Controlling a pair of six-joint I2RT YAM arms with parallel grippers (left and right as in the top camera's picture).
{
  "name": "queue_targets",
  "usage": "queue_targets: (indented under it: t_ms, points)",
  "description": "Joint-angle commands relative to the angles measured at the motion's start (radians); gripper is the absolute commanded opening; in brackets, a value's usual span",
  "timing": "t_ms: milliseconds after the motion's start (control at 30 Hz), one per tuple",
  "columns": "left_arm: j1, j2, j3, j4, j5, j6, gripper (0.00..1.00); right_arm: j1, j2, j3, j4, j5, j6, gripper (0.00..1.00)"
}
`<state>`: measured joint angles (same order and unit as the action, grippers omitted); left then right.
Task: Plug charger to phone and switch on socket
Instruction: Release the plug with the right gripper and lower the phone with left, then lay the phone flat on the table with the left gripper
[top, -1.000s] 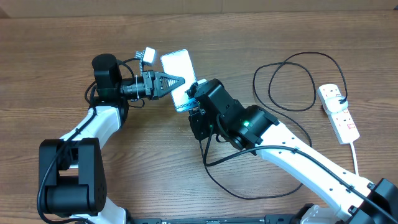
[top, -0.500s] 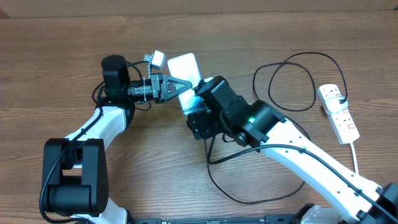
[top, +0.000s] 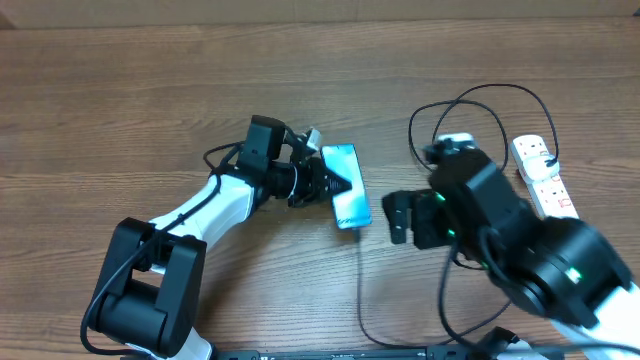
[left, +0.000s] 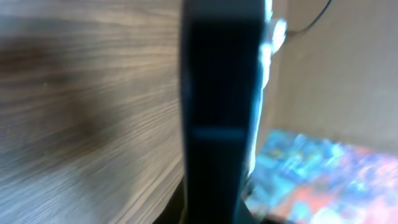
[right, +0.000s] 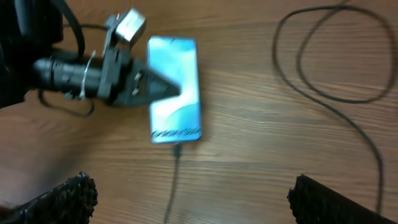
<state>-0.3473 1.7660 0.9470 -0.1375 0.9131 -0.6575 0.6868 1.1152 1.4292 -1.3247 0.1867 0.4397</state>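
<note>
At mid-table the phone (top: 347, 186) has bare wood off its right edge, the charger (right: 176, 153) tip at its lower end, the left gripper (right: 168, 90) over its left edge, its jaws closed, and the right gripper (right: 191, 186) spread wide.

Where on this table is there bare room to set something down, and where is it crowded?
Bare table spans the far strip behind the phone and the wide wood beyond the left arm. Crowded: from the phone, held by the left gripper, across to the socket, where the open right gripper and the looping charger sit.
</note>
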Motion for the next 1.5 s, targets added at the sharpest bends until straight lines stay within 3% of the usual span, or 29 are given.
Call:
queue_targets:
  t_ms: [0,33,167,400,500,900,967,1467]
  points:
    - [0.060,-0.001,0.092,-0.211,0.061,0.507,0.04,-0.004,-0.042,0.018,-0.002,0.082,0.058,1.00]
    - [0.094,-0.001,0.103,-0.303,0.023,0.585,0.04,-0.004,-0.048,0.018,-0.001,0.082,0.071,1.00]
    - [0.201,0.003,0.103,-0.425,-0.082,0.684,0.04,-0.004,-0.040,0.014,0.001,0.082,0.111,1.00]
    - [0.295,0.068,0.103,-0.478,0.105,0.871,0.04,-0.004,0.000,0.005,0.016,0.082,0.115,1.00]
    - [0.290,0.127,0.103,-0.476,0.101,0.890,0.04,-0.004,0.016,0.004,0.018,0.082,0.115,1.00]
    - [0.282,0.328,0.103,-0.472,0.094,0.898,0.08,-0.004,0.023,0.004,0.018,0.082,0.114,1.00]
    - [0.282,0.333,0.103,-0.478,0.054,0.896,0.20,-0.004,0.023,0.004,0.018,0.082,0.115,1.00]
    - [0.282,0.333,0.103,-0.483,-0.286,0.668,0.35,-0.004,0.023,0.003,0.018,0.082,0.114,1.00]
